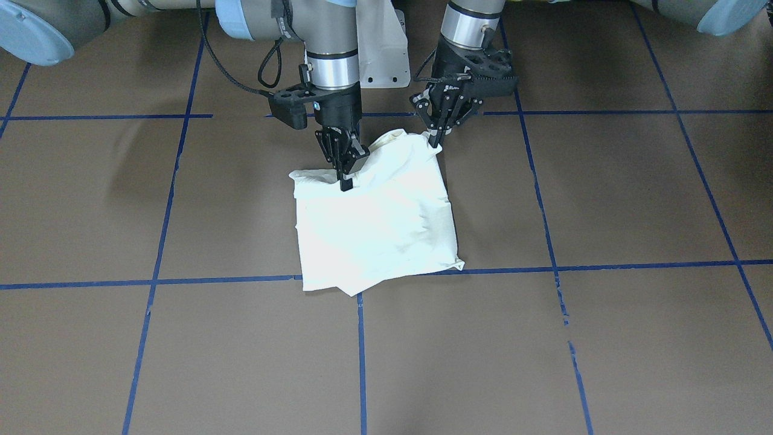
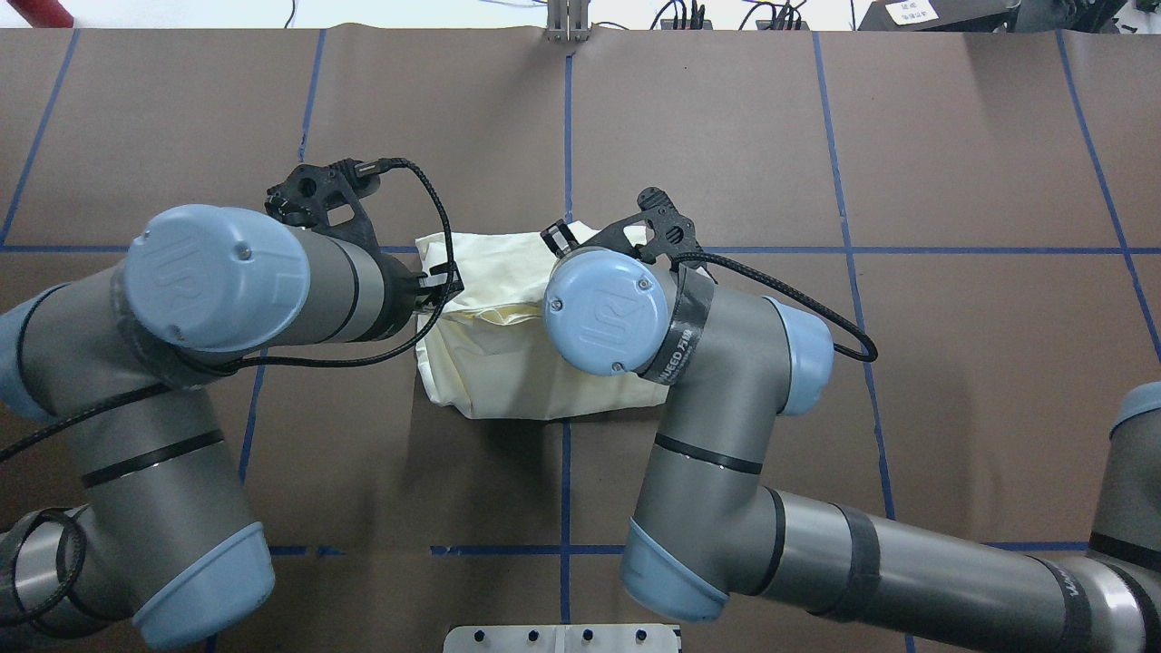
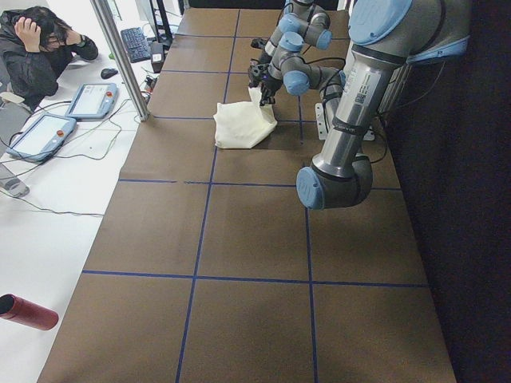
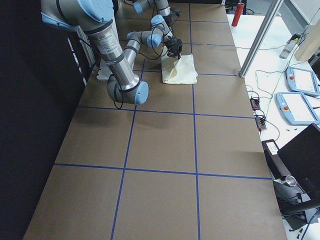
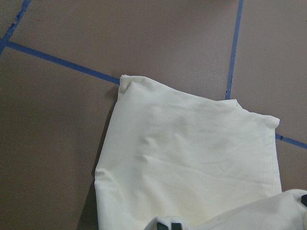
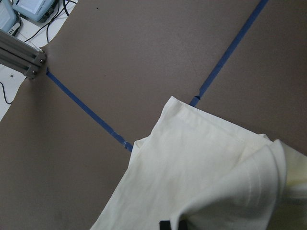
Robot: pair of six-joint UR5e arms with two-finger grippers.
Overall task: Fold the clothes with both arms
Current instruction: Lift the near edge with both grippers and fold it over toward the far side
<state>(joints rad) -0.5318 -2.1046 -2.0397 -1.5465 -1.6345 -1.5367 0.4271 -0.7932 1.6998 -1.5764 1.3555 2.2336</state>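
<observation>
My left gripper (image 1: 435,140) is pinched closed on a corner of the shirt (image 1: 374,223), the corner nearest my base, and holds it well above the table (image 1: 604,199). My right gripper (image 1: 345,180) is clamped on the same near edge further along, fingers pressed together into a fold of cloth. Between the 2 grips that edge rises in a soft, rumpled ridge.

The rest of the shirt lies flat as a rough square with the plain cream side up. It sits in the middle of the table, across a crossing of 2 blue tape (image 1: 513,269) lines. Its far edge runs along one line, and a small point of cloth sticks out past that line partway along that edge.

From my left wrist I see the flat lower layer with 2 corners touching tape, and lifted cloth bulging over my fingertips (image 5: 170,225) at the bottom of the view. From my right wrist, a hemmed edge curls up and over towards my fingers.
</observation>
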